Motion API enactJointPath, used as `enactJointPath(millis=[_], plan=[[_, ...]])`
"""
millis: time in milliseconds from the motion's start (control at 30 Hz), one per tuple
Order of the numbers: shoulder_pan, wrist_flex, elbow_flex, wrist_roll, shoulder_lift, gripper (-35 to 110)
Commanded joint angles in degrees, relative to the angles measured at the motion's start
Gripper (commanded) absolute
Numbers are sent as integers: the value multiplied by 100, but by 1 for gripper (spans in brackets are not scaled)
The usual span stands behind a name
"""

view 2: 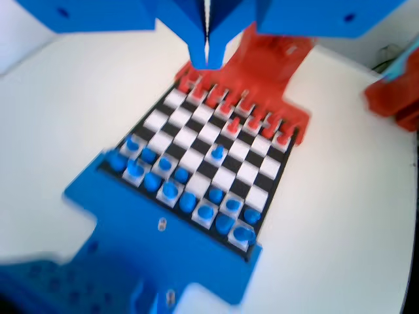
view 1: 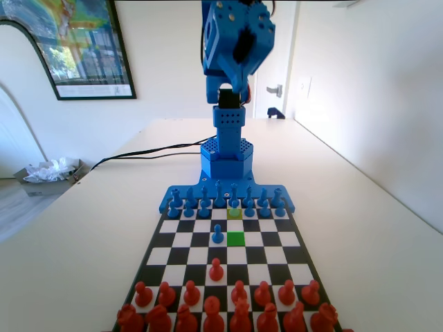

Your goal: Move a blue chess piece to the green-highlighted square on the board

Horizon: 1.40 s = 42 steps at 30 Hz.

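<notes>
Blue chess piece [view 1: 233, 203] beside yellow-olive square [view 1: 234, 214]

Home room; framed poster [view 1: 73, 45], door handle [view 1: 275, 90]

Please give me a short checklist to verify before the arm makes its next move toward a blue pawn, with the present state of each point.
1. Green-highlighted square free: ok, nothing stands on it.
2. Hand empty: ok, the jaws are together with nothing between them.
3. Hand clear of the pieces: ok, in the wrist view it hangs high above the board.
4. Room beside the target: not ok, a lone blue pawn stands on the adjoining square, left of it in the fixed view.
5. Pawn to pick is settled: cannot tell, the hand is over no particular pawn.
6. Wrist view sharp enough to aim: not ok, it is blurred.
</notes>
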Motion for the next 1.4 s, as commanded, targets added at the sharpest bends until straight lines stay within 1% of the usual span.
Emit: enactJointPath(millis=[0,133,300,467,667,767,933,1133,1367], plan=[[88,615,-844,-510,-457,1],[316,861,-1134,-1230,-879,1],[343,659,-1063,-1767,-1283,1],[334,659,-1046,-2505,-1969,1],[580,598,-1011,-3234,-2505,1],[589,246,-694,-3278,-2479,2],[580,-870,237,-3243,-2373,5],[642,-1960,1063,-3305,-2364,7],[642,-2549,1521,-3340,-2364,7]])
